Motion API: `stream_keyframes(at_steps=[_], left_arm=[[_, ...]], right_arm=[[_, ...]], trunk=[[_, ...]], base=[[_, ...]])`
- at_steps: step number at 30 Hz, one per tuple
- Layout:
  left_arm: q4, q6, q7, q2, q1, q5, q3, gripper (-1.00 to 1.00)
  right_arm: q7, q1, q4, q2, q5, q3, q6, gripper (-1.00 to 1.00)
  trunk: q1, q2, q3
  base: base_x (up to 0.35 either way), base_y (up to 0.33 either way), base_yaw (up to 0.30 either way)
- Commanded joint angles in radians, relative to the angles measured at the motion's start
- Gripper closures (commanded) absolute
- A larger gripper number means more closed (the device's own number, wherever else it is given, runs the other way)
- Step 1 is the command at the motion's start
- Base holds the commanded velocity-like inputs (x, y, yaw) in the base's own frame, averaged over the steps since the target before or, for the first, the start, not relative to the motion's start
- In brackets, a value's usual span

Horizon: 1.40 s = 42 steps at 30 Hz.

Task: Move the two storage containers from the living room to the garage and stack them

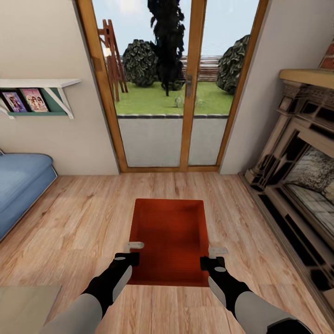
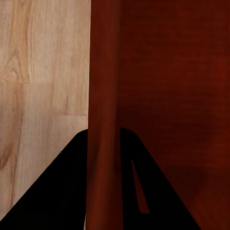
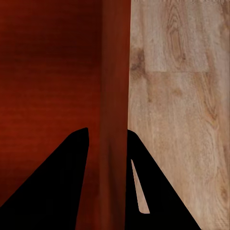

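An orange-red storage container [image 1: 169, 239] sits on the light wood plank floor [image 1: 83, 218] of the living room, roughly midway between the blue sofa [image 1: 21, 185] and the tan fireplace [image 1: 297, 176]; it is a lidless rectangular bin with low straight walls and a faintly ribbed, matte inner bottom; its long axis runs away from the robot toward the wood-framed glass doors [image 1: 171, 88], one short wall nearest the robot and the other nearest the doors. The planks are pale and knotty, with a clear grain, and their long seams run along the bin's length.

The left gripper [image 1: 133, 253] is at the near end of the bin's left long wall, and the right gripper [image 1: 212, 259] at the near end of the right long wall; both have black wrists with pale finger tips showing at the rim. From the left wrist camera the container's wall [image 2: 103, 143] stands as a smooth red strip between the two dark fingers [image 2: 57, 191], one finger outside over the planks and one inside over the red bottom; the right wrist camera shows the same straddle on its wall [image 3: 115, 143], with fingers [image 3: 62, 182] on both sides. The left gripper's fingers look pressed against the wall on each side (the dark shapes meet the red strip with no visible gap), but the right gripper's inner finger stands off its wall, so only the left gripper appears clamped onto the container's rim.

A white wall shelf [image 1: 41, 88] with picture books hangs above the sofa.
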Motion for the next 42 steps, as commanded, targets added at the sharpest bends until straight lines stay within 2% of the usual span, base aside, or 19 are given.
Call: stream_keyframes(at_steps=[1,42], left_arm=[[0.001,0.004,0.011,-0.004,0.0,0.025,-0.002,1.0],[0.001,0.004,0.011,-0.004,-0.001,0.025,-0.002,1.0]], right_arm=[[-0.001,-0.001,-0.012,0.002,0.001,-0.005,-0.029,1.0],[-0.001,-0.001,-0.012,0.002,0.001,-0.005,-0.029,1.0]], trunk=[[0.0,-0.001,0.0],[0.0,-0.001,0.064]], base=[[0.0,0.0,0.0],[0.0,0.0,0.0]])
